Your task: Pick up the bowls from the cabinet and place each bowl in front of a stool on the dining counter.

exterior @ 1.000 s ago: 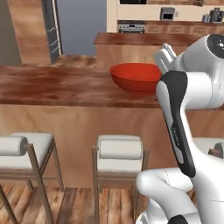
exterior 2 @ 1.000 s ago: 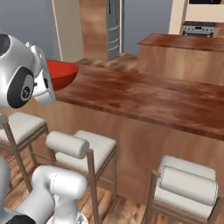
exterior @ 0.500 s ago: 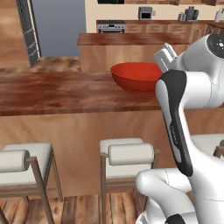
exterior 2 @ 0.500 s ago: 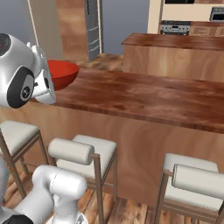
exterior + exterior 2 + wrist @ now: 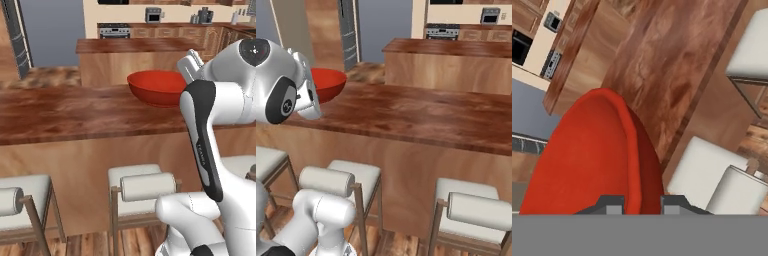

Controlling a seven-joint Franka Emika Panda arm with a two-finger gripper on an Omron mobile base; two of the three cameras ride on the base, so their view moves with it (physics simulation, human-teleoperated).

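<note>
Presently, as the views show it:
Gripper: in the hand view the gripper (image 5: 642,206) has its two dark tips drawn close together, one on each side of the rim of the red bowl (image 5: 592,160), pinching it.
Red bowl: glossy and plain; in the left base view the red bowl (image 5: 156,87) is carried at the end of the arm above the dining counter (image 5: 75,112), its right part hidden behind the white arm. In the right base view the red bowl (image 5: 327,84) juts out from behind the robot's rounded wrist, over the near left part of the dining counter (image 5: 421,117).
Bowl contact: whether its base touches the counter top cannot be told.
Dining counter: long dark reddish-brown wood-grain top over a lighter wood panel front.
Stools: in the left base view one stool (image 5: 142,192) with pale seat and padded roll backrest stands against the counter front, below and just left of the bowl; another stool (image 5: 22,200) stands further left. In the right base view one stool (image 5: 346,180) and a second stool (image 5: 473,207) stand along the same front.
Background: a smaller island (image 5: 135,57) beyond the counter, and a stove (image 5: 114,30) against the far wall.
</note>
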